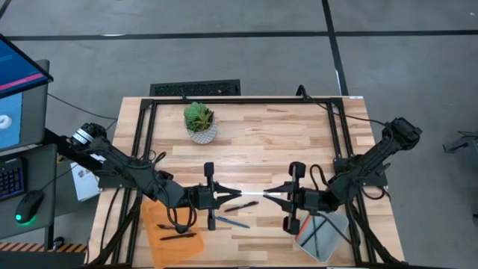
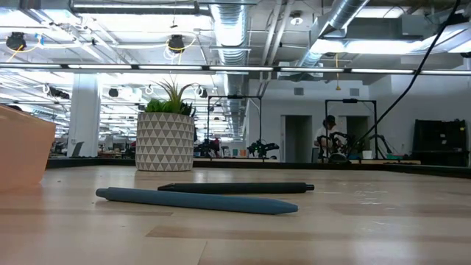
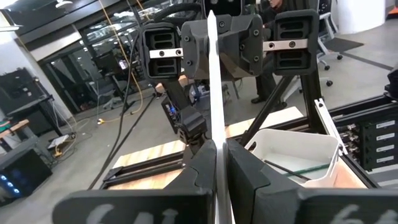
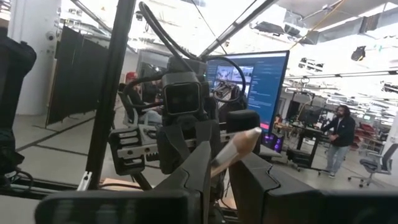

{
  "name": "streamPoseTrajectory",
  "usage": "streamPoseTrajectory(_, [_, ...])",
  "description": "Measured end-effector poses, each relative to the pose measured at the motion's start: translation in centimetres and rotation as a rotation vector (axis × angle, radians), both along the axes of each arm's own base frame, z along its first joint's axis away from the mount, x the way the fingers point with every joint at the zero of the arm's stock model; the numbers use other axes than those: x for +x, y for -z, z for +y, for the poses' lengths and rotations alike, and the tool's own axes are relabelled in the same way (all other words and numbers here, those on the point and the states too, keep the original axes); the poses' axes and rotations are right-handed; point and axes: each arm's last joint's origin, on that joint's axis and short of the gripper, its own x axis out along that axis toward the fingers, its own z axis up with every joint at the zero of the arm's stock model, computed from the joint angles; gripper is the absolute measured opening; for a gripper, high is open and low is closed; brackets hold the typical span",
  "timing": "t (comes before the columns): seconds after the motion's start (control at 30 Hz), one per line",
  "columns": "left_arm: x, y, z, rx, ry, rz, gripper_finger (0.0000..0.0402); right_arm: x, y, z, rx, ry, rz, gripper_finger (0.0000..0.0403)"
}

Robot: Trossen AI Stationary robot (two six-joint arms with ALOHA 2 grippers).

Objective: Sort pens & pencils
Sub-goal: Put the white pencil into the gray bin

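Note:
A white pencil (image 1: pixel 254 194) hangs level above the table between my two grippers. My left gripper (image 1: pixel 224 196) is shut on its left end and my right gripper (image 1: pixel 282 196) is part open around its right end. A black pen (image 1: pixel 243 205) and a blue pen (image 1: pixel 234 222) lie flat on the wood below; both also show in the low view, the black pen (image 2: pixel 235 188) behind the blue pen (image 2: pixel 199 200). An orange tray (image 1: pixel 173 237) holds black pens. A white bin (image 1: pixel 323 236) holds thin pencils. My left gripper pinches the white pencil's left end (image 3: pixel 215 155) between its two fingers, coming level from the table's left, fingers along the pencil. The pencil runs straight out toward the other gripper, clear of the table. My right gripper is part open around the pencil's right end (image 4: pixel 235 149), coming level from the table's right. The pencil is clear of the table.
A potted plant (image 1: pixel 199 121) in a patterned pot stands at the far left of the table. The black frame rails (image 1: pixel 146 142) run along the left, right and far sides. The orange tray's wall (image 2: pixel 22 154) is at the near left.

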Motion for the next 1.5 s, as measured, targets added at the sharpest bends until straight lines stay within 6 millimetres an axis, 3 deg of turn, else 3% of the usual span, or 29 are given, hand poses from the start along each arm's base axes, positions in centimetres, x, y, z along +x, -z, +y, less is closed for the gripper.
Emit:
streamPoseTrajectory(0.33, [0.02,0.04,-0.09,-0.006,0.037,0.004,0.0002,0.04,0.04,0.04,-0.018,-0.009,-0.002,0.0037])
streamPoseTrajectory(0.7, [0.02,0.08,-0.13,-0.01,0.051,0.008,0.0004,0.04,0.1,0.05,-0.029,-0.002,0.004,0.0037])
streamPoseTrajectory(1.2, [0.01,0.13,-0.19,-0.049,0.067,0.011,0.0115,0.05,0.12,0.02,-0.031,0.012,0.008,0.0037])
streamPoseTrajectory(1.5, [-0.07,0.94,0.02,-0.009,-0.015,0.079,0.0149,-0.41,0.33,0.55,-0.033,0.044,0.036,0.0037])
